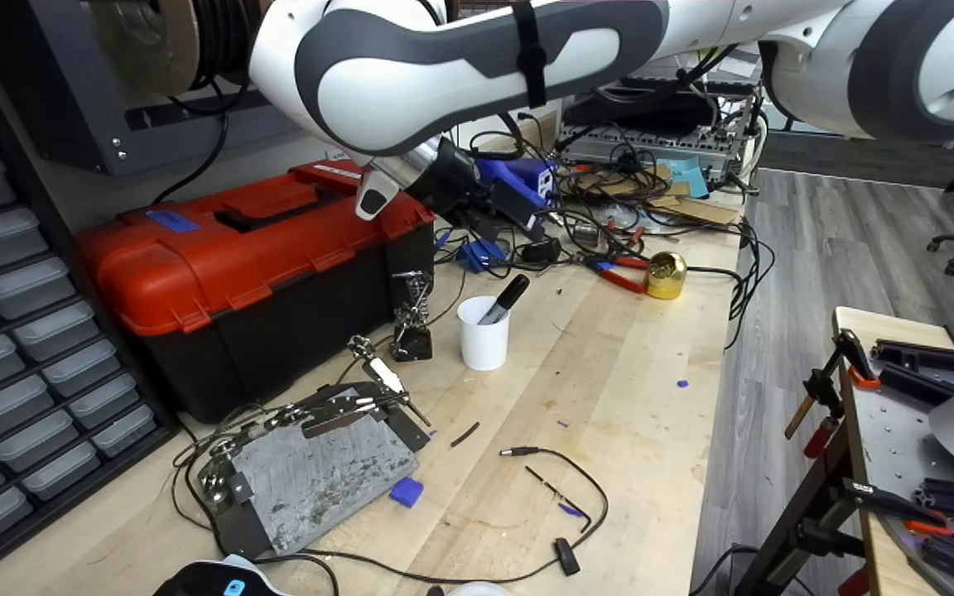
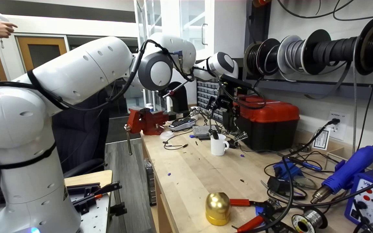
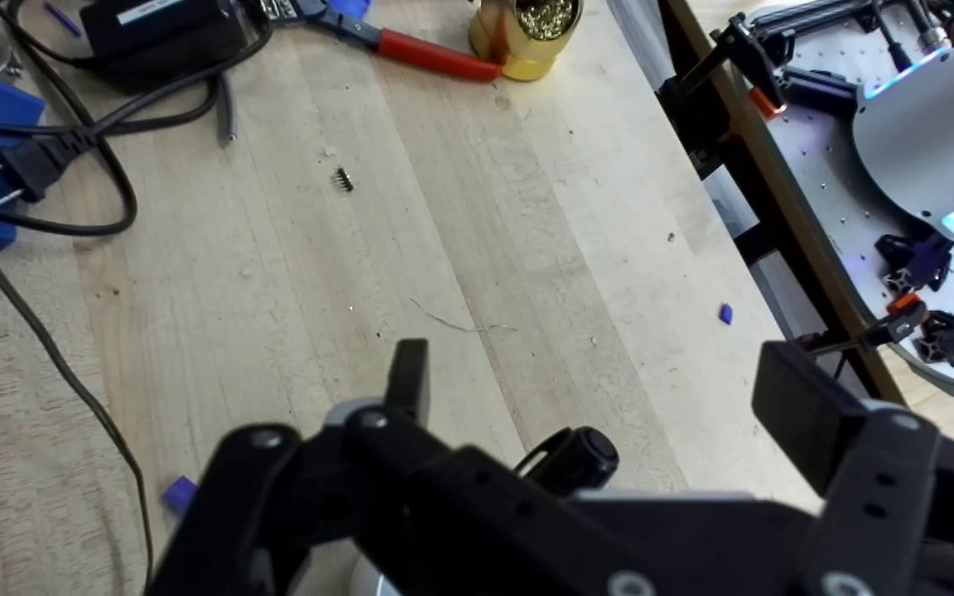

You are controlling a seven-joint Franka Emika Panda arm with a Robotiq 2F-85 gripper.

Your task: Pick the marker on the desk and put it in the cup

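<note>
As seen in both exterior views, looks done: find marker (image 1: 508,298) leaning inside cup (image 1: 484,346) on desk (image 1: 609,372). In wrist view, see gripper (image 3: 605,397) spread wide, grasping nothing. Probably needs only retreating.

Grey plank floor (image 1: 808,257), pale wall (image 2: 312,113), dark chair (image 2: 79,139); the orange-framed panel (image 2: 44,53) may be a window.

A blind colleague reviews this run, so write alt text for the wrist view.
A wide-open claw spans the bottom, with the black end of an ungripped marker showing in its gap. Beyond it lies a light wooden desk, with a black plug at upper left and a red tool handle beside a gold pot at top.
</note>
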